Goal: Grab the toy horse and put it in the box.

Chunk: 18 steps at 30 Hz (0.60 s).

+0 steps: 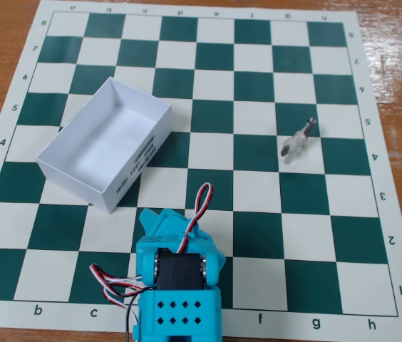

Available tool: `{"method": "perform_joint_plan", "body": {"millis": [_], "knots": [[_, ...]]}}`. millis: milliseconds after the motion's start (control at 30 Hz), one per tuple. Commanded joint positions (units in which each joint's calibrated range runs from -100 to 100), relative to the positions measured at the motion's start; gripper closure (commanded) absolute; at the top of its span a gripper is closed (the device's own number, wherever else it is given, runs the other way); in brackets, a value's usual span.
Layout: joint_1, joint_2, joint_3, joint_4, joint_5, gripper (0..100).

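Your gripper cannot be made out from this fixed view: only the turquoise arm shows at the bottom edge, folded low with a black servo in its middle and red, white and black wires looping over it, so you cannot tell whether the fingers are apart or together.

You see the wooden table underneath everything, its orange-brown surface showing along the left, right and top margins. On it lies the chessboard mat, green and white squares with letters along the near edge and numbers along both sides.

You find the box on the left half of the mat, turned at an angle to the squares, open at the top, its white inside bare. A small black label sits on the long side that faces lower right. The arm's front end is near the box's lower corner.

You find the toy horse on the right half of the mat, well apart from both box and arm. It is pale with a darker head, and it rests where a white square meets a green one.
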Motion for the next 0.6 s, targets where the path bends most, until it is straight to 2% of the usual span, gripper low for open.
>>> {"method": "perform_joint_plan", "body": {"millis": [0,567], "knots": [[-1.9,-0.41,0.36,0.18,-0.19,74],[-2.83,-0.41,0.36,0.18,-0.19,74]]}}
